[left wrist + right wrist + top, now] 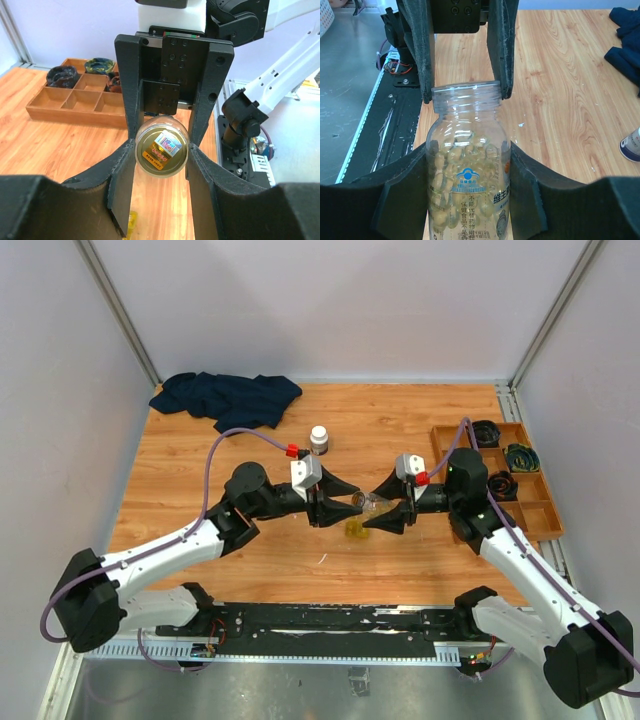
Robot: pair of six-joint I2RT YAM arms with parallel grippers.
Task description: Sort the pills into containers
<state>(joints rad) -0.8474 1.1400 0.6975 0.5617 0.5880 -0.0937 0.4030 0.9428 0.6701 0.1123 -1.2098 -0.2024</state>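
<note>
**Containers.** The yellow case (355,530) lies flat on the worktop (180,470), near its centre and directly beneath the point where the two tools meet. It is translucent. Its contents cannot be made out in any view.

**Pill bottle.** The clear pill bottle (467,170) is held off the worktop, above the yellow case, lying roughly on its side between the two arms.
- The neck is uncapped, with bare threads, and points toward the left arm.
- Pale yellow pills (455,165) are gathered in the body of the bottle. The neck section holds none.
- A blue-printed label covers the lower body.

**Right tool.** The right tool (468,145) is clamped on the bottle's body, one finger pressed against each side.

**Left tool.** The left tool (161,147) faces the right tool. Its fingers bear on opposite sides of the bottle's neck, closed against the rim.

**Surroundings.**
- A white-capped bottle (319,439) stands upright on the worktop beyond the tools, apart from them.
- A wooden tray (530,512) sits at the right edge. Three of its compartments hold dark coiled items of a kind that cannot be told. The near compartments show bare wood.
- A dark blue cloth (225,397) lies crumpled at the far left corner.
</note>
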